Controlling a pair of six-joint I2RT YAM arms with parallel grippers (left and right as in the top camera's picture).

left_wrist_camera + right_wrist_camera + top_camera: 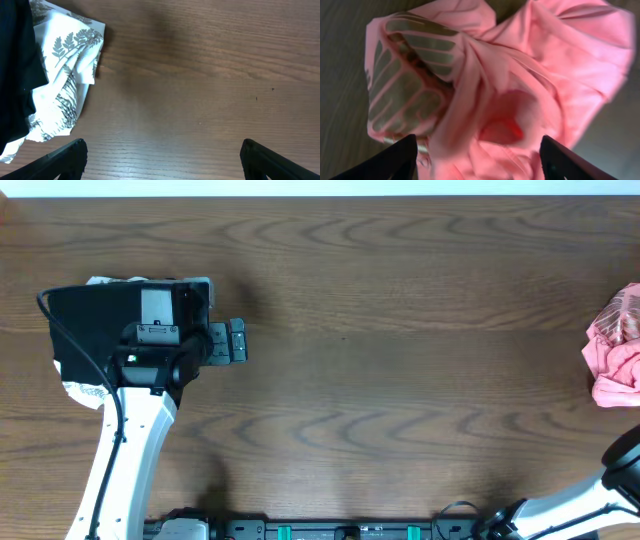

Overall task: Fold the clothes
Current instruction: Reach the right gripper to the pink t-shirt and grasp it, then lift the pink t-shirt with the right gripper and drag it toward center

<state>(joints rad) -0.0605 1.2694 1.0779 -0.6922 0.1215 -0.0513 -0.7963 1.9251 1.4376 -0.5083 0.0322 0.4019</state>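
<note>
The salmon-pink T-shirt (615,346) lies crumpled at the table's far right edge. In the right wrist view it (520,75) fills the frame, bunched up, with metallic gold lettering on the left. My right gripper (477,160) is open, fingers spread wide just above the heap, not closed on it. In the overhead view only the right arm's base shows at the bottom right. My left gripper (237,341) is open and empty over bare table at the left; its fingers (162,157) are spread wide.
A black folded garment (95,330) lies at the far left under the left arm. A white cloth with grey leaf pattern (67,75) lies beneath it. The table is dark wood (400,380).
</note>
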